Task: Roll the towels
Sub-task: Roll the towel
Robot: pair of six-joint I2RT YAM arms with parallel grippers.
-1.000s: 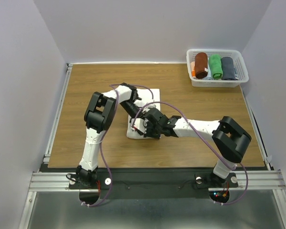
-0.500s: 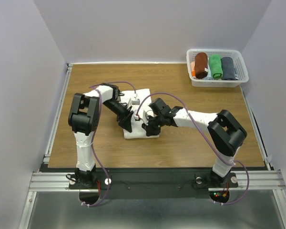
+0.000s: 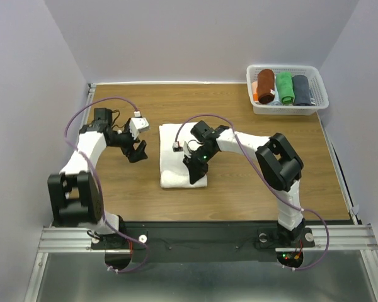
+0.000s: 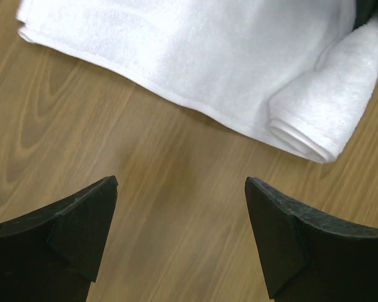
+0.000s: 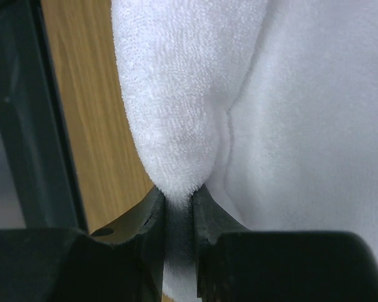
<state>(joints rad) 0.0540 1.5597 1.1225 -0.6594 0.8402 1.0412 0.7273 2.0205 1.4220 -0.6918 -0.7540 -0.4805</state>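
The white towel lies flat mid-table, its near end wound into a short roll. My right gripper is shut on that rolled end, and the right wrist view shows a fold of white towel pinched between the fingers. My left gripper hangs open over bare wood just left of the towel, with nothing between its fingers. The white towel's edge runs across the top of the left wrist view. The dark slate towel lies rolled in the basket.
A white plastic basket stands at the back right corner, holding a rust-brown roll and a green roll beside the slate one. Metal rails border the table's left and near edges.
My left gripper let go of the towel, opened wide and swung left off it. The right gripper stayed at the near end and now pinches the roll.
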